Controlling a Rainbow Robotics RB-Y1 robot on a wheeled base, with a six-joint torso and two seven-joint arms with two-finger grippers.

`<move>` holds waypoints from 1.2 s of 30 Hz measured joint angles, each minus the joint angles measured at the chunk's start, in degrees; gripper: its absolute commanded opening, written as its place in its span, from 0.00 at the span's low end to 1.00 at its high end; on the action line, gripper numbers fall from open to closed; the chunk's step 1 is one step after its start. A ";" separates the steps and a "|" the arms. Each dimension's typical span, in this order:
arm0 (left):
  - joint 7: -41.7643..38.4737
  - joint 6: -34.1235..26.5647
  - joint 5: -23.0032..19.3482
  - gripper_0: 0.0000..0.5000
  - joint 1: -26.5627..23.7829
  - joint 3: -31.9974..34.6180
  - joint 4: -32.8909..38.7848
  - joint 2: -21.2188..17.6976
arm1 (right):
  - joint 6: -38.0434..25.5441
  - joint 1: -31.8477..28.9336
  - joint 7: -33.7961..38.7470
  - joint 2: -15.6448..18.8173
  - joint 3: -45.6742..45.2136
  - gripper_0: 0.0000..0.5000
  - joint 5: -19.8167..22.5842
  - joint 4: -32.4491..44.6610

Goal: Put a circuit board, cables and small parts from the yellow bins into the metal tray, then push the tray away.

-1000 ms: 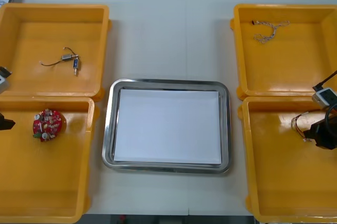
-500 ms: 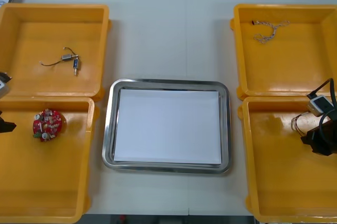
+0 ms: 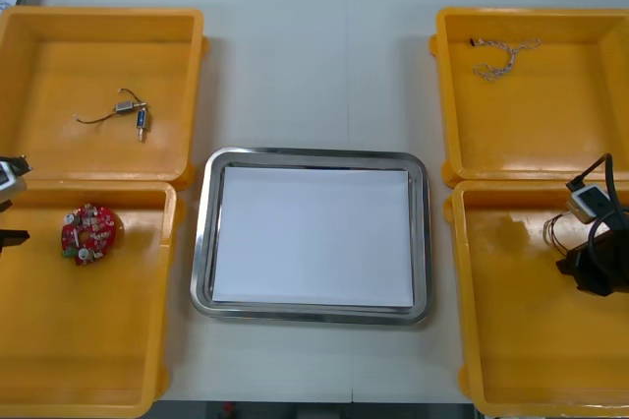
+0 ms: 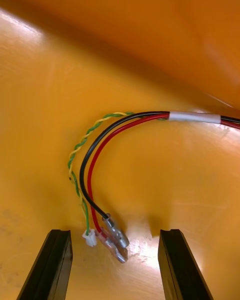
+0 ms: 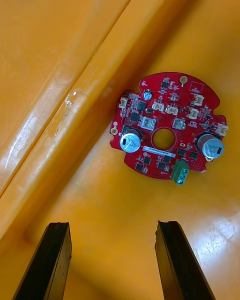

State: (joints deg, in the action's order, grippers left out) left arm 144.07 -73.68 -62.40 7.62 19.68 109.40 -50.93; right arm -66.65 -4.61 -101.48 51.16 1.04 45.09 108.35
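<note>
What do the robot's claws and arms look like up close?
The left claw and right claw each have two flat, black fingers with squared tips, no markings. From above, the right arm's end is a dark block carrying a small pale grey box and a looping black cable.

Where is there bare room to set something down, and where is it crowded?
Free: tray's white inside, and the table beyond it between the far bins. Crowded: open right gripper straddles the cable's end; open left gripper hangs near the board.
</note>
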 measured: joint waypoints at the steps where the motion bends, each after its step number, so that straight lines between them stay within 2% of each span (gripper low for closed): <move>1: 0.01 0.25 -0.02 0.99 0.00 -0.17 -0.32 0.20 | 0.04 0.00 0.00 -0.13 0.03 1.00 -0.04 -0.07; 11: 0.16 0.59 0.05 0.99 0.31 -1.20 -1.20 3.43 | 1.76 0.00 0.01 -1.06 0.77 1.00 -0.97 -1.01; 12: 0.18 0.62 0.10 0.99 0.48 -1.33 -1.21 3.73 | 1.80 0.00 0.02 -1.06 0.77 0.90 -0.97 -1.03; 14: 0.21 0.63 0.27 0.99 0.82 -1.48 -1.23 4.33 | 1.84 0.00 0.02 -1.06 0.78 0.24 -0.97 -1.03; 15: 0.25 0.65 0.40 0.99 0.97 -1.50 -1.23 4.61 | 1.86 0.00 0.02 -1.07 0.79 0.05 -0.97 -1.03; 16: 0.31 0.66 0.51 0.99 1.13 -1.50 -1.23 4.87 | 1.87 0.00 0.03 -1.07 0.80 0.01 -0.97 -1.03; 31: 0.40 4.45 2.09 0.99 3.91 -2.72 -1.29 5.46 | 1.54 0.96 0.19 -1.07 0.80 0.00 -1.50 -1.00; 36: 0.41 5.84 3.11 0.99 3.99 -4.67 -1.32 5.89 | -2.51 2.04 0.15 -1.07 0.46 0.00 -2.58 0.33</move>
State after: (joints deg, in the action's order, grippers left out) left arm 144.48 -67.84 -59.29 11.61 15.01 108.07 -45.05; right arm -69.15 -2.57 -101.33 50.09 1.50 42.51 108.68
